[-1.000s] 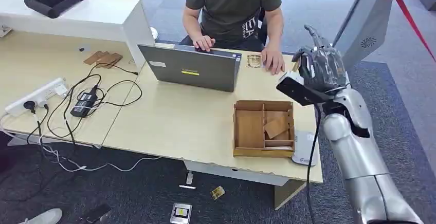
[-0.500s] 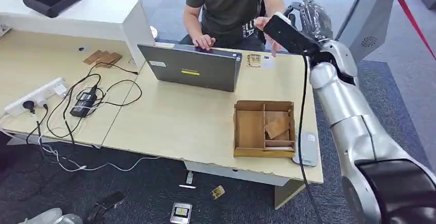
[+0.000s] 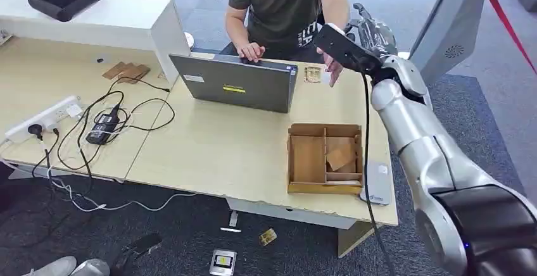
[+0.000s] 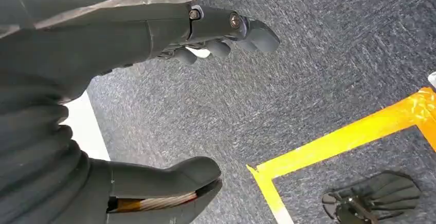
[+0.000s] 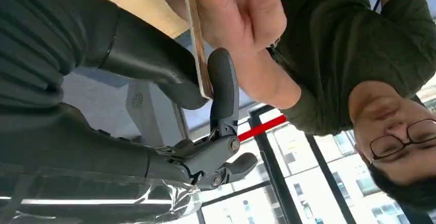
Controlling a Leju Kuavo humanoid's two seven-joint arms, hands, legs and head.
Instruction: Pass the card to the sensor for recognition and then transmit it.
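My right hand (image 3: 373,34) is stretched out over the far right of the desk towards a seated person. In the right wrist view its thumb and a finger (image 5: 222,88) pinch a thin wooden card (image 5: 194,34), seen edge-on. The person's hand (image 5: 236,18) also grips the card from the other side; the same person's hand (image 3: 332,67) meets mine in the head view. A small patterned device (image 3: 312,75) lies on the desk just below, beside a white slip. My left hand (image 4: 103,44) hangs over grey carpet with its fingers apart and nothing in it.
A wooden divided tray (image 3: 294,162) with loose wooden cards (image 3: 341,156) sits at the desk's front right, next to a flat grey device (image 3: 375,184). A grey laptop (image 3: 234,86) stands mid-desk. A power strip (image 3: 44,119) and cables lie left.
My right arm was already raised beyond the tray and moved a little towards the person. The person's hand lifted off the desk and took hold of the card.
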